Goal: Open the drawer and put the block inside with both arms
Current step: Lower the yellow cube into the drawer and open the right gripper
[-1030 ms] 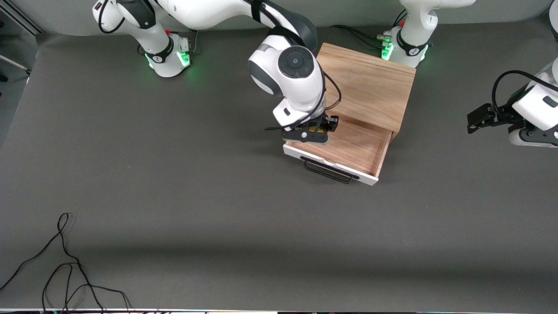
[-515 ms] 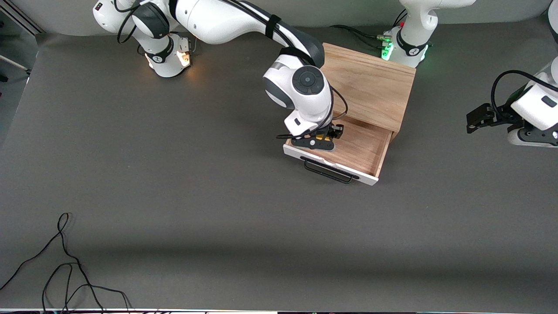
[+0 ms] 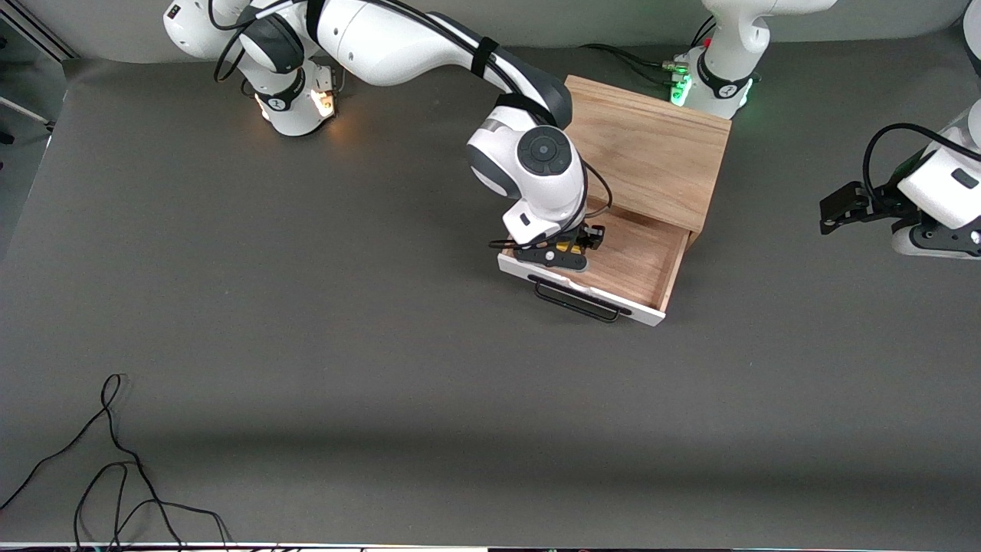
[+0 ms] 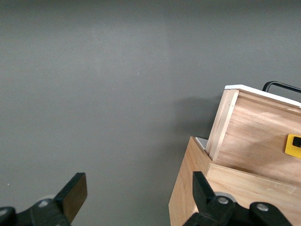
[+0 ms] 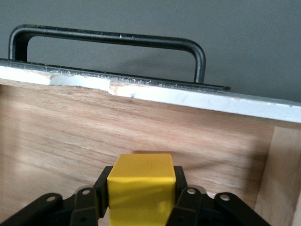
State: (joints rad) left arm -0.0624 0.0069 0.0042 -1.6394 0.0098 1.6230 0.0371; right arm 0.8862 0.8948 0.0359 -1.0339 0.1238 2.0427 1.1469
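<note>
The drawer (image 3: 636, 264) stands pulled out of the light oak box (image 3: 647, 146), white front and black wire handle (image 3: 576, 300) toward the front camera. My right gripper (image 3: 569, 247) is low inside the drawer, at its end toward the right arm, shut on the yellow block (image 3: 568, 247). In the right wrist view the block (image 5: 140, 186) sits clamped between the black fingers (image 5: 180, 188) over the wood floor, close to the white front (image 5: 141, 89). My left gripper (image 3: 831, 213) waits open over bare table at the left arm's end; its wrist view shows the drawer (image 4: 256, 136) and block (image 4: 293, 145).
A loose black cable (image 3: 115, 468) lies on the grey table (image 3: 306, 345) near the front camera at the right arm's end. The right arm (image 3: 429, 46) reaches over the table and the box's corner.
My right gripper has moved with the block farther along the drawer, away from its end wall, and lower. The right base light has turned from green to orange. The left arm has stayed still.
</note>
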